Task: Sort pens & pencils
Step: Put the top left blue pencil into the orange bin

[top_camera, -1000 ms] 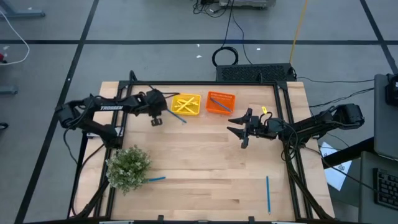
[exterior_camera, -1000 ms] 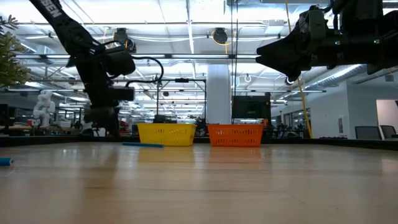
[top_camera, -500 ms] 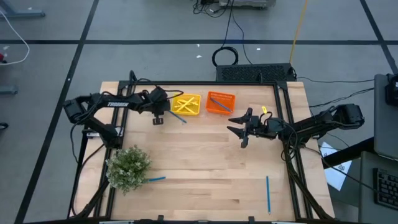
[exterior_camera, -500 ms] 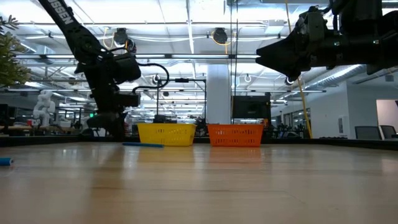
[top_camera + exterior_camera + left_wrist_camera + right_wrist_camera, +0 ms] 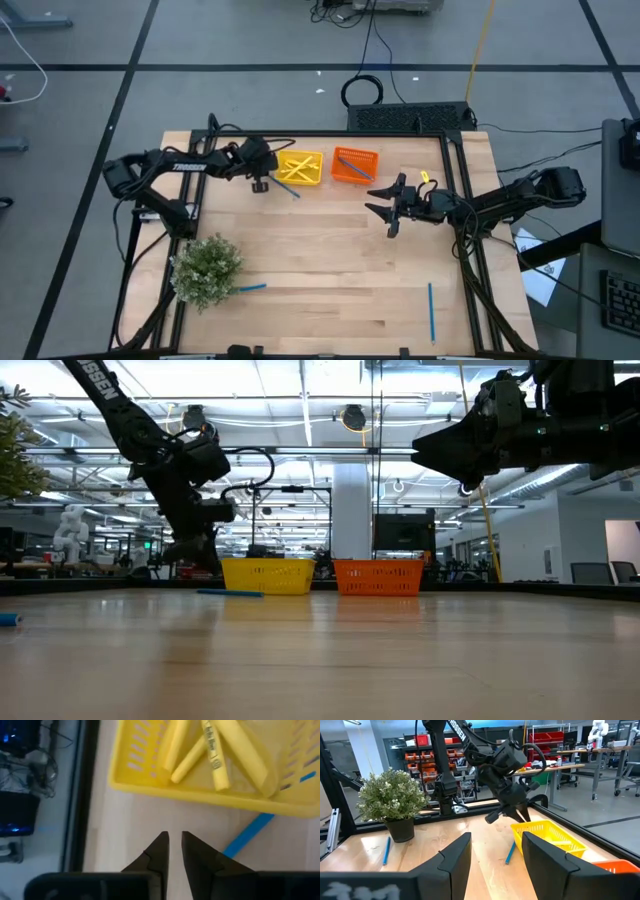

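My left gripper [image 5: 260,186] [image 5: 175,842] hovers low by the near left corner of the yellow tray [image 5: 300,182], shut and holding nothing. A blue pen [image 5: 288,190] [image 5: 247,835] lies on the table beside it, its far end by the tray's left side. Yellow sticks [image 5: 215,750] lie inside the yellow tray. The orange tray [image 5: 340,178] holds a blue pen [image 5: 355,165]. Two more blue pens lie on the table, one by the plant [image 5: 250,288] and one near the right near corner [image 5: 431,310]. My right gripper [image 5: 375,203] [image 5: 496,850] waits raised and open at mid-table.
A bushy green potted plant [image 5: 207,268] [image 5: 392,795] stands near the table's left near corner. Both trays sit side by side at the far edge. A black frame rail runs round the table [image 5: 300,133]. Bare wood lies between the two arms.
My left gripper has moved toward the far edge and to the right, closing in on the yellow tray's near left corner and the blue pen beside it. The right arm has kept still.
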`<state>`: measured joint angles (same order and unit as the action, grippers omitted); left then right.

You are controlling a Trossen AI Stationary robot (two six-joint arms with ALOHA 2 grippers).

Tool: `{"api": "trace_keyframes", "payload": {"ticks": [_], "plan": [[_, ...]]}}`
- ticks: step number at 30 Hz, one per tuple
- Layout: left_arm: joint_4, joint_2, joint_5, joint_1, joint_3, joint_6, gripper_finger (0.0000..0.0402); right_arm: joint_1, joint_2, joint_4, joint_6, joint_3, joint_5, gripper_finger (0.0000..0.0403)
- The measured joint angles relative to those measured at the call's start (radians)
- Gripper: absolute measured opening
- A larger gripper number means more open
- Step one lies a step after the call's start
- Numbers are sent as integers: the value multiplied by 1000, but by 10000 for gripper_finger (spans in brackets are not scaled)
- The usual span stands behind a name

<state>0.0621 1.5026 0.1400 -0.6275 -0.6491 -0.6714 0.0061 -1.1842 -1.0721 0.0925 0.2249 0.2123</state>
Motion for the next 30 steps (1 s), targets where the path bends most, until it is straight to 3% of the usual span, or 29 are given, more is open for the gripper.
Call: {"api": "trace_keyframes", "payload": {"ticks": [5, 14, 30], "plan": [[20, 45, -7, 0, 0, 21, 8, 0, 0, 0, 0, 0, 0, 164], [26, 88, 6, 12, 0, 81, 2, 0, 0, 1, 0, 0, 0, 164], [330, -15, 10, 209, 1, 247, 1, 0, 0, 1, -8, 0, 0, 164]]}}
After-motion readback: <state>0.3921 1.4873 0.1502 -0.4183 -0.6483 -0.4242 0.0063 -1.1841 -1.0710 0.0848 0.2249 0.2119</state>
